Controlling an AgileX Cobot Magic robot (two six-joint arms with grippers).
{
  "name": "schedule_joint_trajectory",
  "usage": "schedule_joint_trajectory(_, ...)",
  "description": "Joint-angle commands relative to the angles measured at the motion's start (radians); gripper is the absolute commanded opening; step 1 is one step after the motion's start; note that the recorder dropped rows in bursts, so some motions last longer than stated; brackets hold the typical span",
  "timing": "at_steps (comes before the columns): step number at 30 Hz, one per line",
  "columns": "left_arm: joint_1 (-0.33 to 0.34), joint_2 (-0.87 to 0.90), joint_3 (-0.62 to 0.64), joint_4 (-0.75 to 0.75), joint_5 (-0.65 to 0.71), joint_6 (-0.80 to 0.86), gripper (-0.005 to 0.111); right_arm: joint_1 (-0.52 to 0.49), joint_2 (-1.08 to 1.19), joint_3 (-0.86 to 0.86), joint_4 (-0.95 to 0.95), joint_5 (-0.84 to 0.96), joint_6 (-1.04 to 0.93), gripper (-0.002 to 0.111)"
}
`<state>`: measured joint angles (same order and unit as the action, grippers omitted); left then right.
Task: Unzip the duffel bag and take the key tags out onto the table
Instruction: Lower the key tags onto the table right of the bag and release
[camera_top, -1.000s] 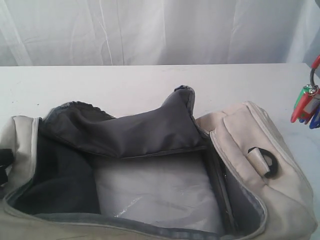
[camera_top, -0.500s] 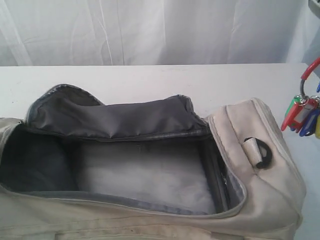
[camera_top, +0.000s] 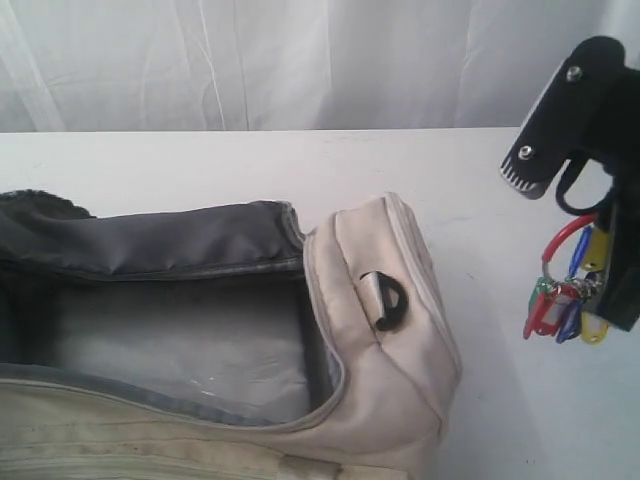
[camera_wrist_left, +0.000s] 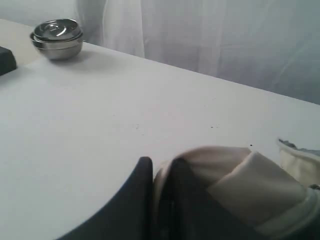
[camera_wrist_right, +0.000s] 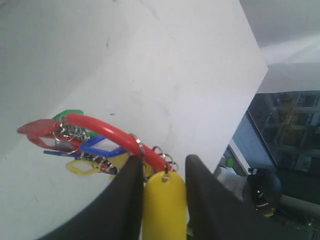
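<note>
While right gripper clamps red-looped multicoloured key tags above table | left gripper pinches unzipped cream duffel bag

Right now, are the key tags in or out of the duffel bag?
Out. The key tags hang from the right gripper, jaws shut, above the table beside the duffel bag.

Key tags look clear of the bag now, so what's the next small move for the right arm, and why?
Probably lower the right gripper straight down: the key tags hang in its grip above bare table, beside the open duffel bag, so they only need setting down and releasing.
</note>
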<state>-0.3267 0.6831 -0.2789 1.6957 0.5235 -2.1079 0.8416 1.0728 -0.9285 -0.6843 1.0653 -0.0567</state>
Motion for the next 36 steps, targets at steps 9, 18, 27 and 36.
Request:
schedule_joint_trajectory(9, 0.005, -0.006, -0.024, 0.049, -0.112, 0.023, 0.0, -0.007, 0.158, 0.139, -0.007, -0.255, 0.173, 0.0)
schedule_joint_trajectory(18, 0.005, -0.006, -0.024, 0.049, -0.121, 0.049, 0.0, -0.007, 0.285, 0.172, -0.007, -0.357, 0.234, 0.0)
schedule_joint_trajectory(27, 0.005, -0.006, -0.024, 0.049, -0.121, 0.048, 0.002, -0.007, 0.327, 0.172, -0.078, -0.4, 0.331, 0.029)
schedule_joint_trajectory(36, 0.005, -0.007, -0.026, 0.049, -0.104, 0.043, 0.06, -0.007, 0.325, 0.172, -0.311, -0.275, 0.594, 0.067)
